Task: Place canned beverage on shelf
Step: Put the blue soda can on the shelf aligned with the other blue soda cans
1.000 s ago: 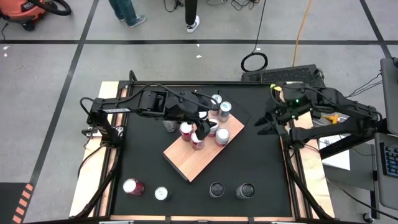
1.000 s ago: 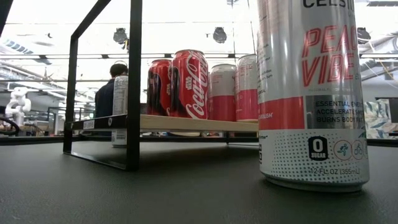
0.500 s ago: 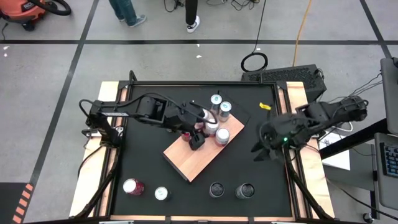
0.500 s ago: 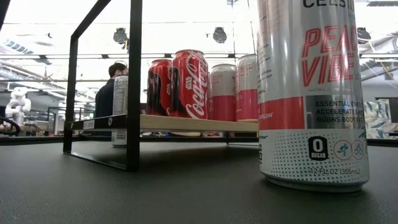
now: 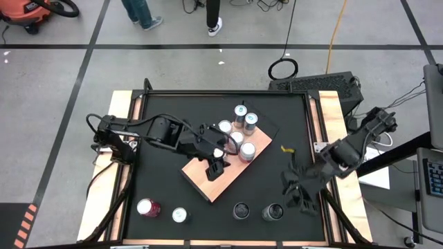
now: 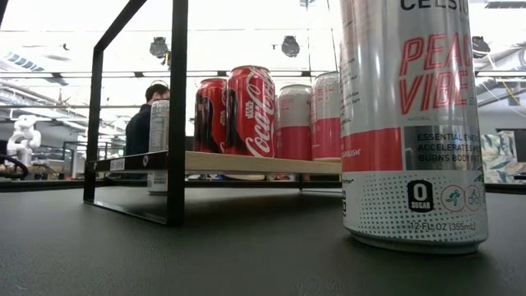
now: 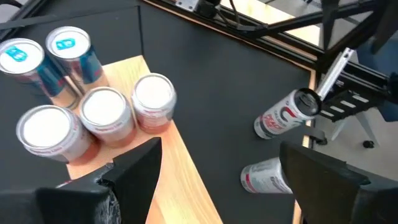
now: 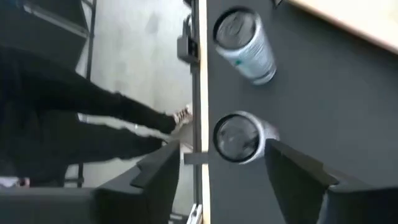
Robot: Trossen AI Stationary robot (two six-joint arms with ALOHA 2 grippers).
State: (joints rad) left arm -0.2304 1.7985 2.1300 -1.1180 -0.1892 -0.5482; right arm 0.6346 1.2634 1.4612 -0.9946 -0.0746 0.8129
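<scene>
Hovering right gripper (image 5: 296,196) above can (image 5: 272,211)

The shelf (image 5: 220,169) lies askew near the middle of the table (image 5: 277,131). A cluster of cans (image 5: 232,138) stands on the shelf's far end, and two more cans (image 5: 245,116) stand on it at its far edge. Two cans (image 5: 160,211) stand near the table's near-left corner; another pair (image 5: 257,211) stands along the near edge, right of centre.
</scene>
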